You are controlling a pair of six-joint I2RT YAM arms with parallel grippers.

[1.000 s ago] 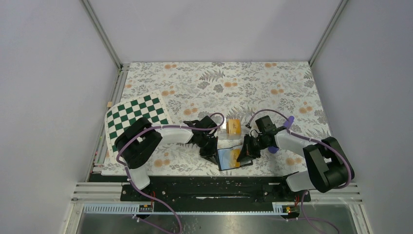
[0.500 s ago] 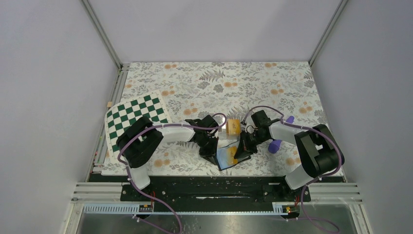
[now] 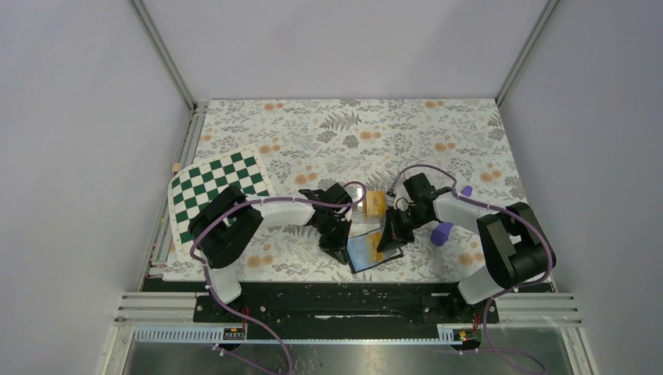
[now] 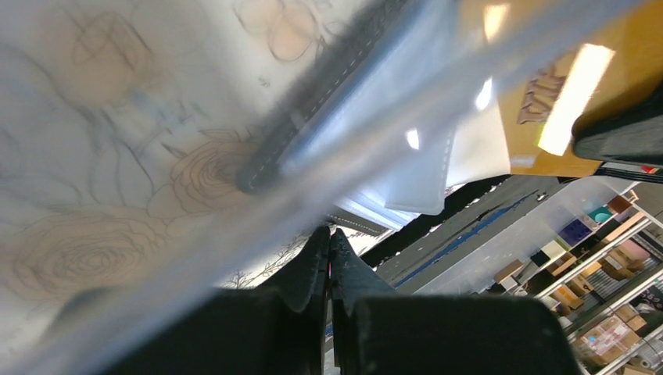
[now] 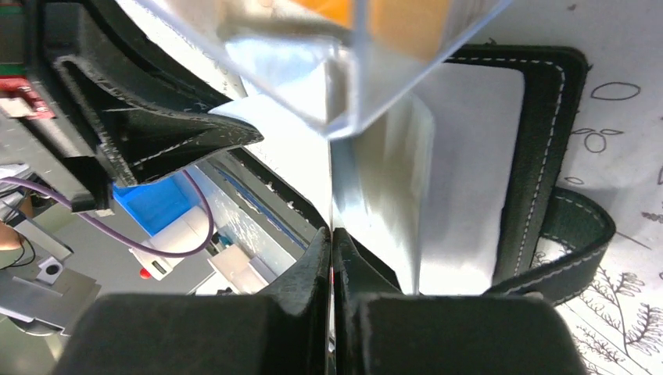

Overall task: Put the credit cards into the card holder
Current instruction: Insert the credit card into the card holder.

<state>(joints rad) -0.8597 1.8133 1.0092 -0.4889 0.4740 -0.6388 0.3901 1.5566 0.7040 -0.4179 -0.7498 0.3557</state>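
The card holder (image 3: 361,254) lies open on the desk (image 3: 352,133) near its front edge, between the two arms, with its pale pockets facing up and its snap tab (image 5: 582,234) trailing to one side. The left tool (image 4: 328,238) is pinched fully shut at the holder's left side. Its own camera shows a blurred clear strip close to the lens and the holder's edge at the fingertips, so it seems to be nipping that edge to steady the holder, though the exact hold is hard to make out. The right tool (image 5: 332,238) is also closed tight, apparently on a pale translucent pocket leaf of the holder. Credit cards (image 3: 375,201) stand in a clear box (image 5: 344,78) just behind the holder, and a purple cylinder (image 3: 442,232) lies beside the right arm.

A card looks light, stiff and slick. A flat pinch on one end, leaving most of its length free, suits sliding it in, but it could pivot or slip between the pads if its leading corner catches. The holder looks soft and limp: its leaf is likely to buckle, and the whole thing may skid on the desk unless it is held, best by the stitched rim or the leaf beside the target slot
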